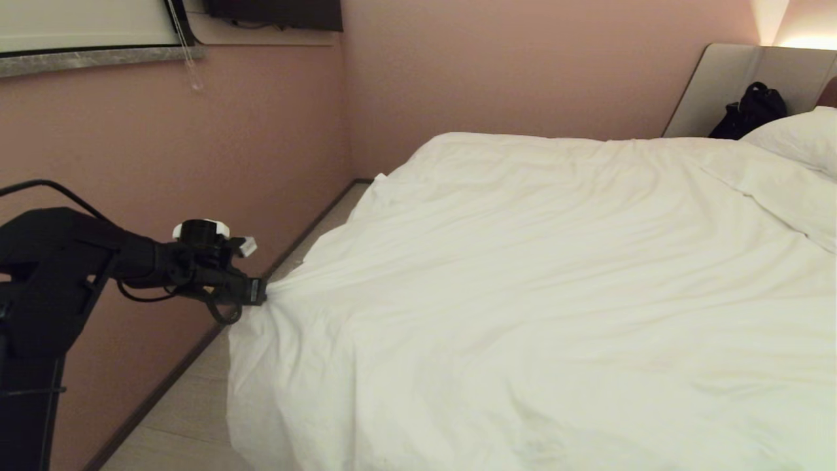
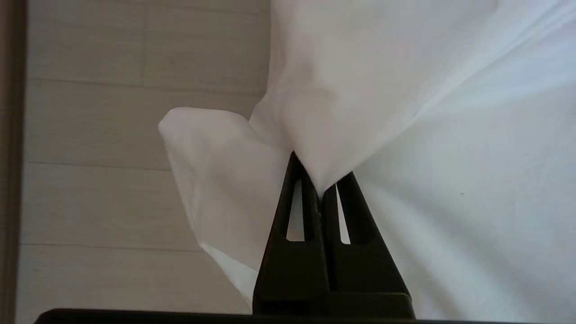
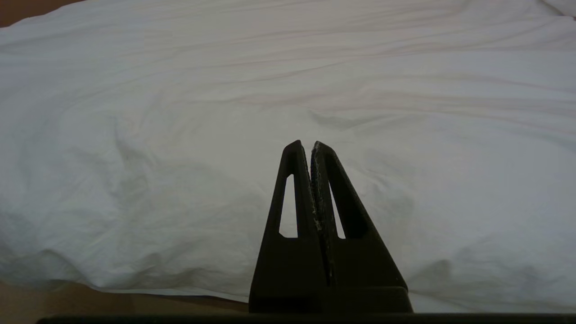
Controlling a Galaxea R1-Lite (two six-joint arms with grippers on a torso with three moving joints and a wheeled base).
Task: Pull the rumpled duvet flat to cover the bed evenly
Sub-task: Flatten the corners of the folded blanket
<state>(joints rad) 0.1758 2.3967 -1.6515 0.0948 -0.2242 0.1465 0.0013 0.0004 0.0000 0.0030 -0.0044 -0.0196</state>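
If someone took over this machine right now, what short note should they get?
Left claw: shut on the duvet at its edge, out over the floor strip beside the bed, fabric drawn taut toward it.
Right claw: shut, holding nothing, above the duvet.
Done: the duvet covers most of the bed up to the pillow.
Left: wrinkles remain and the gripped corner is bunched; keep pulling flat, then release.

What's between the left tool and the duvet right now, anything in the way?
Nothing visible. The left tool is already shut on a pinch of the duvet at its edge beside the wall, over the floor strip.
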